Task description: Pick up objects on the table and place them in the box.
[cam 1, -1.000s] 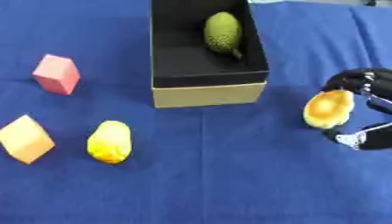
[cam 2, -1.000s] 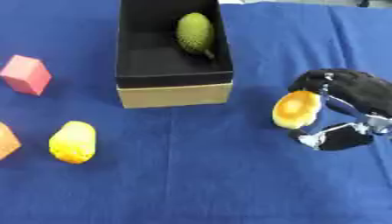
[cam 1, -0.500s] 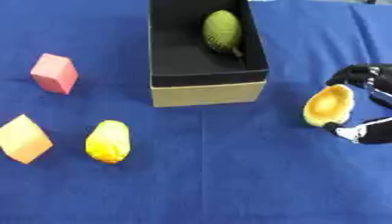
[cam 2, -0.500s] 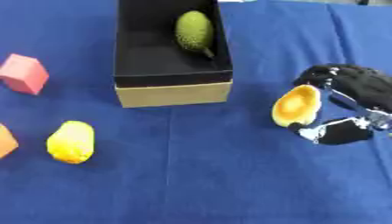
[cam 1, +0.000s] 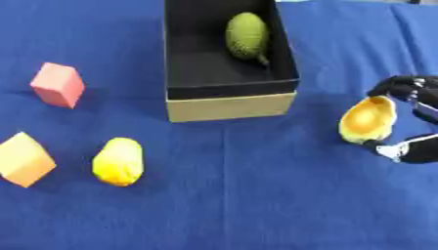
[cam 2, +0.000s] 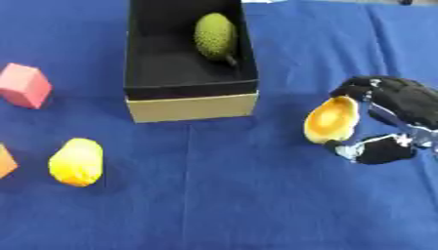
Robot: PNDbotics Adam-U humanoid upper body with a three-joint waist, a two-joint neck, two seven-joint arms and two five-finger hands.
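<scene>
Now your widest surface is the blue tablecloth point(cam 1: 256, 205), and on it at the far middle stands the black-lined box point(cam 1: 231, 105) with a green, bumpy fruit point(cam 1: 246, 35) already lying in its far right part. Your right hand point(cam 2: 395, 105) sits at the right edge, near the box but apart from it, fingers and thumb curled around a yellow-orange shell-shaped piece point(cam 2: 330, 119), its hollow face turned toward the box. Compared with a second ago, the hand and the piece have barely moved, so no lift or carry toward the box shows yet; you will need to bring it left and farther, over the near wall, before letting go. Left of the box, a pink block point(cam 1: 58, 84) lies far left, an orange block point(cam 1: 24, 159) near left, and a yellow fruit point(cam 1: 118, 161) just right of that, all waiting. Your left hand shows in neither view.
</scene>
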